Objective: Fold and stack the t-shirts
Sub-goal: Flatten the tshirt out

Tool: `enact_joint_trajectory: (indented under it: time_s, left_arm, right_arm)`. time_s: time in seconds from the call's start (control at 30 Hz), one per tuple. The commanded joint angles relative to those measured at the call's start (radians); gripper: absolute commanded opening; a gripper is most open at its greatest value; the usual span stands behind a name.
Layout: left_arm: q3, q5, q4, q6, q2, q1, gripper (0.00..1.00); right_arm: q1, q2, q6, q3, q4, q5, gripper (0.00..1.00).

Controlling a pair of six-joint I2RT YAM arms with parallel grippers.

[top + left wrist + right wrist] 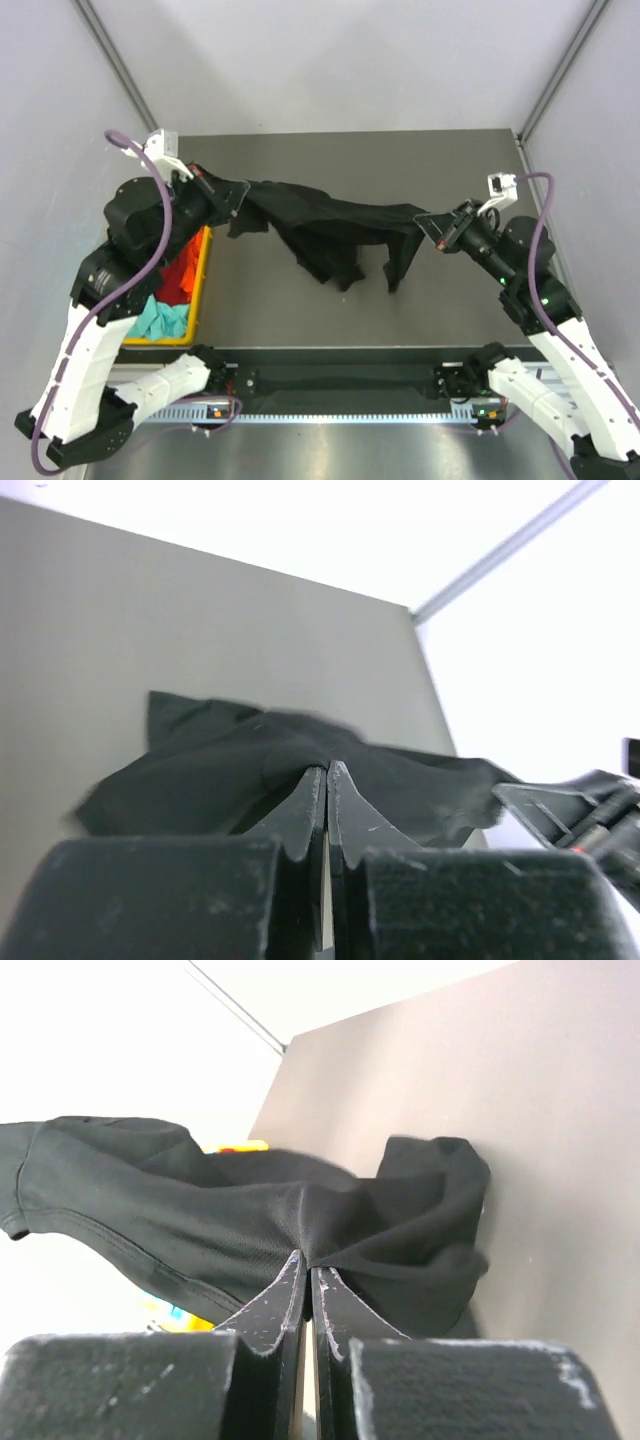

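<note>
My left hand (pixel 238 197) is clamped on one end of the black shirt (pixel 330 225), just beside the basket (pixel 201 280); my right hand (pixel 428 223) pinches the other end, well away from the basket.

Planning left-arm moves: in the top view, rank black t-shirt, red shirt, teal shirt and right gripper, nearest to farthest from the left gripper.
1. black t-shirt: clamped in the left gripper.
2. red shirt: in the yellow basket, left side.
3. teal shirt: basket's near end.
4. right gripper: far right.
</note>
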Motion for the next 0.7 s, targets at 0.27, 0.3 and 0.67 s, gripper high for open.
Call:
enact_joint_trajectory:
  time_s: [0.27, 0.3, 0.67]
  left_arm:
    - [-0.107, 0.067, 0.386, 0.206, 0.344, 0.003, 0.00]
    - [-0.102, 0.049, 0.483, 0.223, 0.379, 0.005, 0.00]
    - [0.417, 0.119, 0.986, 0.296, 1.211, 0.041, 0.00]
  right_arm:
    - [-0.011, 0.039, -0.002, -0.121, -0.126, 0.189, 0.00]
    - [-0.024, 0.067, -0.014, -0.129, -0.126, 0.214, 0.00]
    - [-0.266, 0.444, -0.114, -0.138, 0.072, 0.168, 0.29]
